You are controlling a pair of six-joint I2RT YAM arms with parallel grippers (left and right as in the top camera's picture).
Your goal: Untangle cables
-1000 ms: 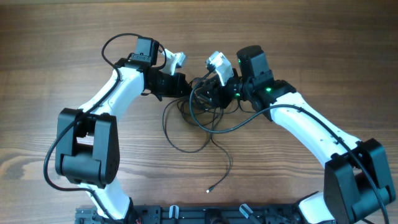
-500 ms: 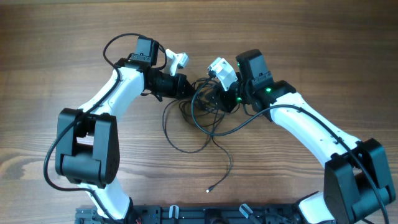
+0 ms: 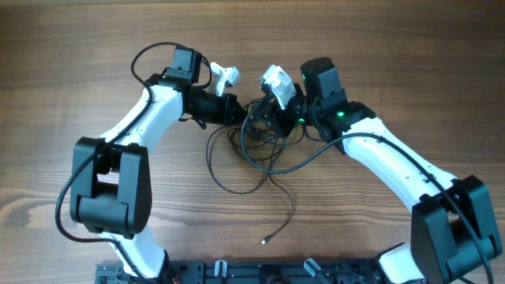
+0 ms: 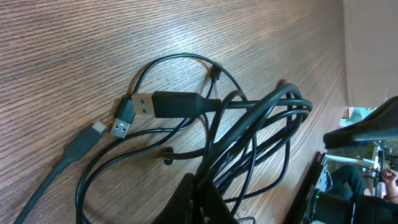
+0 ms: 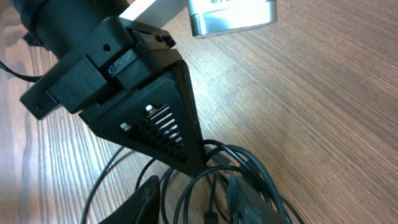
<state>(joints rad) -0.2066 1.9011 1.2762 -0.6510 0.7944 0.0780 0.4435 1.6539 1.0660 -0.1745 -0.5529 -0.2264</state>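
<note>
The left gripper [image 3: 237, 110] has edged slightly right. The right gripper [image 3: 260, 117] drifted right, then swung back left and farther. The cables [image 3: 251, 136] between them barely shifted.

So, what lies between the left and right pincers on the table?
The tangled cables: overhead, their bundle fills the gap between left pincer and right pincer.
</note>
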